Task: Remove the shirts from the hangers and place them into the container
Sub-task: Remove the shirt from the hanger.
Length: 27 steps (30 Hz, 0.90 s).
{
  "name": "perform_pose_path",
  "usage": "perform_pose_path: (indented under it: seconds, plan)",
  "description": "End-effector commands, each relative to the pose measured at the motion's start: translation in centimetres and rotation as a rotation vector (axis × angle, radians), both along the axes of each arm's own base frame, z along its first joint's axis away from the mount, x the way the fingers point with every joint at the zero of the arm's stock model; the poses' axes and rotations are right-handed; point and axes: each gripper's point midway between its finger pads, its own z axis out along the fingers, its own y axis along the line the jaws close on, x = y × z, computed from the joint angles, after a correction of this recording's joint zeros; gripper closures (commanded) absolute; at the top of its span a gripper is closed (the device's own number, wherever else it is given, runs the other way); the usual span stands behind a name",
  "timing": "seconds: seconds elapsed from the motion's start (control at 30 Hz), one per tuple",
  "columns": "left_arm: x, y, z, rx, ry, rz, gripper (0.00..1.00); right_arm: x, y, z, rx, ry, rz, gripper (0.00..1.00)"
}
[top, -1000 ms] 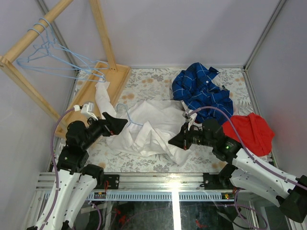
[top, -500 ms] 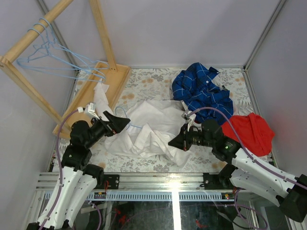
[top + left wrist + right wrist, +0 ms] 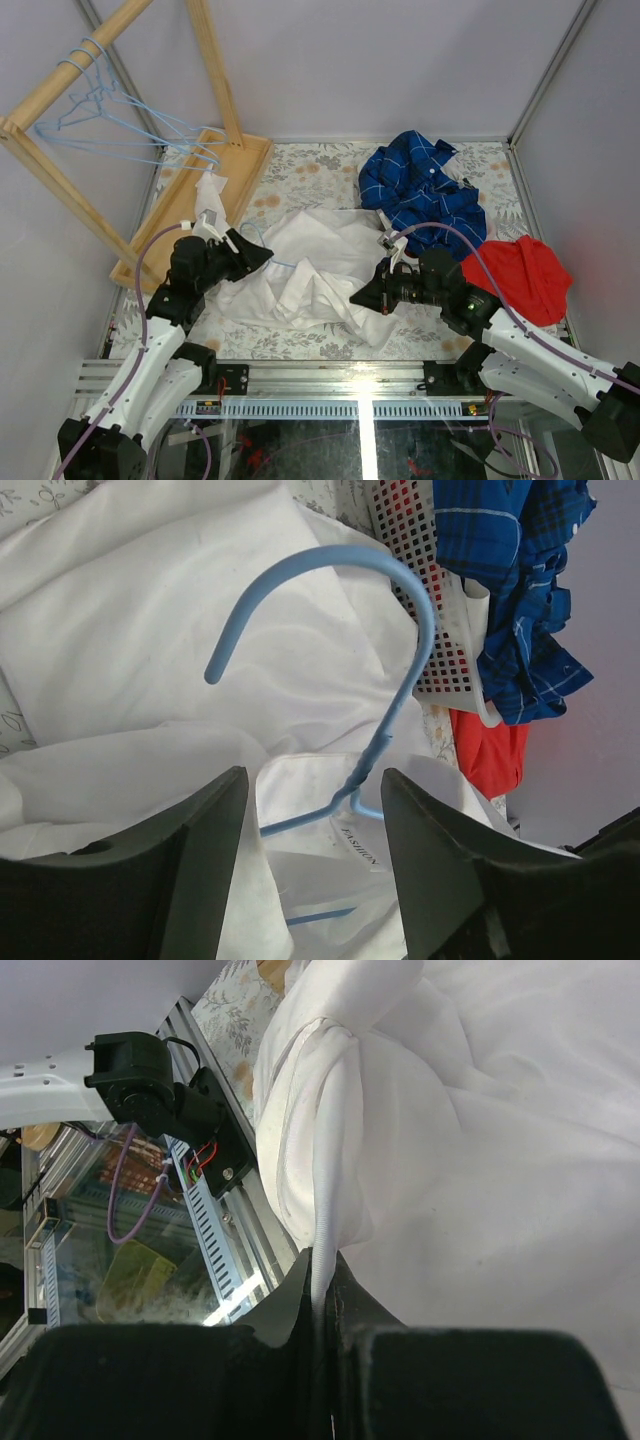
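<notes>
I see the blue shirt (image 3: 420,185) heaped on the basket (image 3: 440,650) (one done, I think). The white shirt (image 3: 310,265) lies on the table (image 3: 300,170), its hanger (image 3: 400,680) inside. My left gripper (image 3: 312,790) gapes around the hanger's neck; my right gripper (image 3: 320,1270) pinches the white shirt.

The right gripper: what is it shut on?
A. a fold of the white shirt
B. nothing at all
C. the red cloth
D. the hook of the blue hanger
A: in the right wrist view a fold of the white shirt runs down into the right gripper and is pinched there, with no gap left.
</notes>
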Motion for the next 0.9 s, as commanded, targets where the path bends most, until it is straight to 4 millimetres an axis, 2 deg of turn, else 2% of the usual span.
perform_pose_path:
  seconds: [0.0,0.13,0.27,0.4,0.63,0.87]
  plan:
    - [1.4,0.0,2.0,-0.010,-0.115,0.010,0.46,-0.3,0.5,2.3,0.052,-0.021,0.027,1.00]
    - [1.3,-0.3,2.3,-0.026,-0.140,-0.007,0.51,-0.3,0.7,2.5,0.062,-0.015,0.033,1.00]
    - [1.2,-0.7,2.1,-0.019,-0.150,-0.042,0.52,-0.3,1.0,2.6,0.065,-0.007,0.039,1.00]
    - [1.2,-1.3,2.5,-0.007,-0.182,-0.091,0.65,-0.3,1.1,2.6,0.064,0.004,0.040,1.00]
    - [1.6,-0.9,2.8,0.027,-0.227,-0.062,0.67,-0.3,1.3,2.8,0.073,0.011,0.044,1.00]
    - [1.5,-1.4,1.8,0.049,-0.210,-0.072,0.72,-0.3,1.5,3.3,0.086,0.003,0.053,1.00]
